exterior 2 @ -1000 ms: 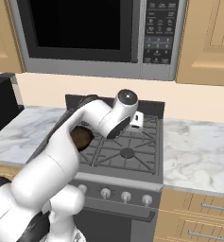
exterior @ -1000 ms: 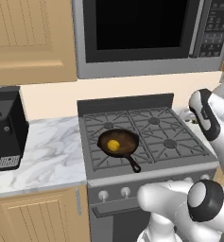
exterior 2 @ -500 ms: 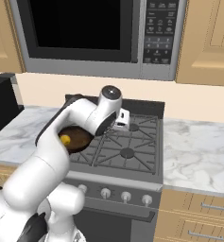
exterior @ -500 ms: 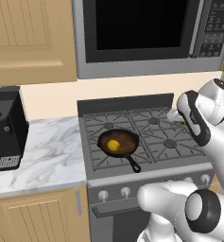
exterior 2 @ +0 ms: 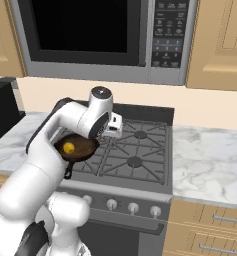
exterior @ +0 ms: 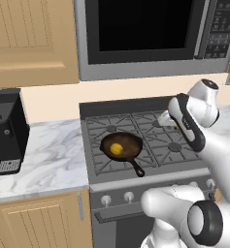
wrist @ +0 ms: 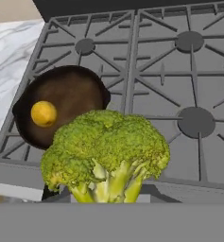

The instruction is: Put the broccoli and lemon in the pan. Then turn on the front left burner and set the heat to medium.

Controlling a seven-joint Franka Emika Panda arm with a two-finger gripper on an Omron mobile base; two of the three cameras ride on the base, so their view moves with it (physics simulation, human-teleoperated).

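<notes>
Green broccoli (wrist: 106, 153) sits low in the centre of the hand view, pinched at its pale stem by the end effector (wrist: 104, 196), above the stove's front edge. The lemon (wrist: 43, 114) already lies in the pan (wrist: 75, 90), left of centre, on the front left burner's grate. I judge the floret light and springy with a crumbly crown, so the firm stalk is the right place to hold. It likely needs carrying left over the skillet before letting go
</notes>
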